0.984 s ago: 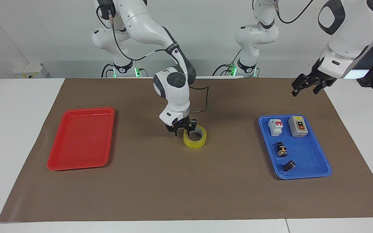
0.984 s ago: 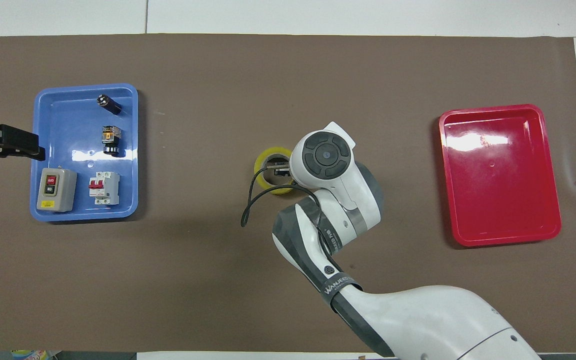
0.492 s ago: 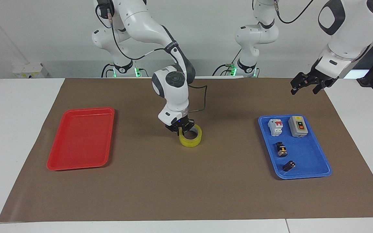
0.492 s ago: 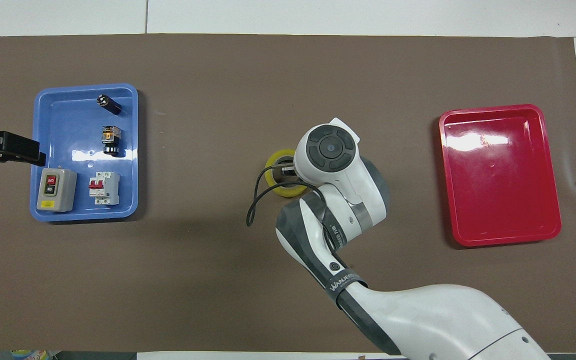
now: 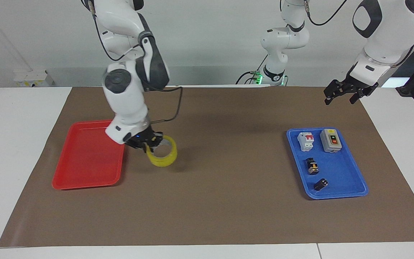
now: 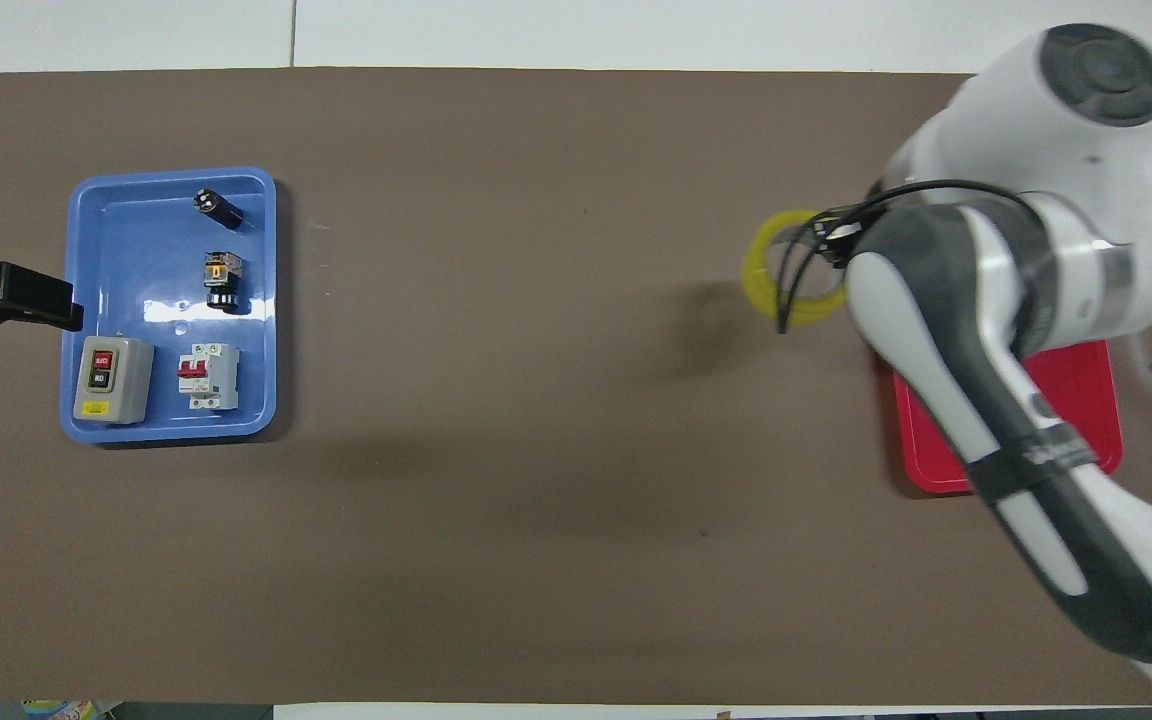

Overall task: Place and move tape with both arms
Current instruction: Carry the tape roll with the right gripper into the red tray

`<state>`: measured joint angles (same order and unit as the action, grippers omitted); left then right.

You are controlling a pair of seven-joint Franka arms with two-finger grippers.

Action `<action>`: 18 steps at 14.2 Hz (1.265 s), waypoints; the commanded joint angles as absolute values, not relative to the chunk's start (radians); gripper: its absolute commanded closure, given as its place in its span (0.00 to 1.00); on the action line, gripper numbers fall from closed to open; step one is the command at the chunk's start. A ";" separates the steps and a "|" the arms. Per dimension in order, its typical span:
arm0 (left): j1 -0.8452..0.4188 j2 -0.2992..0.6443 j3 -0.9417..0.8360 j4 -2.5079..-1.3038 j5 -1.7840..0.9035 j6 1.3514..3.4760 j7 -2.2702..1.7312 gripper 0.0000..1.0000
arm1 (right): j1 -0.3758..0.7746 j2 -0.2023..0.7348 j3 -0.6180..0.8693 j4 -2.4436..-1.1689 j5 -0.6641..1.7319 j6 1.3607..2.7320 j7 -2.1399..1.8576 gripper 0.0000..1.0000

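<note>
Change: we see the right pincer [image 5: 148, 142], clamped on the tape [image 5: 162, 154], now lifted from mid-mat and carried beside the red tray [image 5: 84, 162].
Meaning: we judge placement in the tray is next.
Left pincer [image 5: 341, 94]: fingers apart, waiting above the mat near the blue tray [image 5: 340, 192].
Surface: white tabletop [image 5: 16, 144], brown mat [image 5: 228, 201].
Room: plain white wall.

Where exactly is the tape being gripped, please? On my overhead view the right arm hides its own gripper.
Observer: The right gripper is shut on the wall of the tape, at the side of the ring toward the red tray.
Operator: Is the roll resting on the mat?
Observer: No, it hangs tilted in the air over the mat, just beside the red tray's rim.
Operator: And the left gripper?
Observer: The left gripper waits, open, in the air near the blue tray.
</note>
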<state>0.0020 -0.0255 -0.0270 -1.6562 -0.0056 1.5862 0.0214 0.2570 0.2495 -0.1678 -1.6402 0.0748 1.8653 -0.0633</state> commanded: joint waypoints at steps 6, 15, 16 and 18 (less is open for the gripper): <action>0.006 -0.051 -0.031 -1.660 0.020 1.574 0.031 0.00 | -0.081 0.140 -0.150 -1.871 0.065 1.977 -0.552 1.00; 0.014 -0.055 -0.031 -1.660 0.020 1.574 0.031 0.00 | -0.129 0.139 -0.149 -2.095 0.037 2.270 -0.588 1.00; 0.014 -0.055 -0.031 -1.661 0.018 1.574 0.031 0.00 | -0.124 0.141 -0.149 -2.105 0.037 2.293 -0.584 1.00; 0.014 -0.055 -0.031 -1.661 0.018 1.574 0.031 0.00 | -0.123 0.146 -0.149 -2.115 0.037 2.325 -0.581 1.00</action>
